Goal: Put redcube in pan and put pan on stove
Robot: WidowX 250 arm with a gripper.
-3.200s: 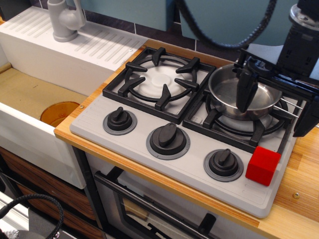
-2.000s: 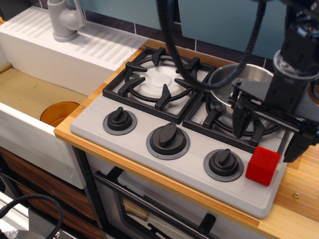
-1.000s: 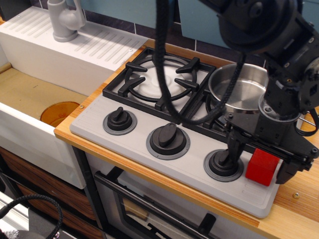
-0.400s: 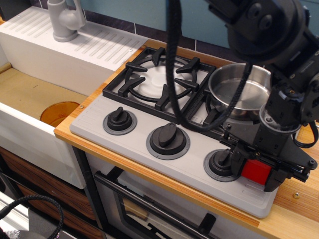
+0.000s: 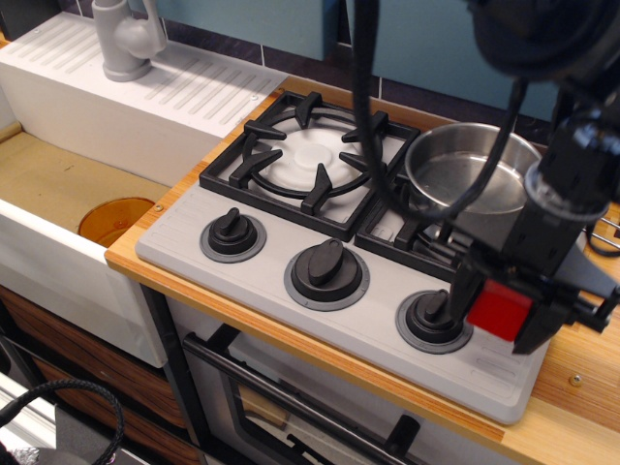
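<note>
Redcube (image 5: 500, 310) is sitting between the gripper's (image 5: 499, 318) two black fingers, which are clamped on its left and right faces, so the claw is clenched on the cube and looks to have it just clear of the grey stove (image 5: 291, 320) top at the front right corner, though whether it's fully off the surface is hard to say from this angle. That side-on pinch makes sense, flat faces give the pads something square to bite on. Only the one camera here, looking down from the front right. The pan (image 5: 472, 176) is on the right burner grate (image 5: 426, 237), just behind the gripper, open side up and empty, so it's basically already on the stove and a short hop up and back should be all the cube needs. The arm's thick black cable (image 5: 373, 126) drapes across the left burner (image 5: 308, 160), which could snag on the grate arms. As for writing or brand marks, none can be read on the knobs, the pan or the sink (image 5: 58, 194) to the left.
</note>
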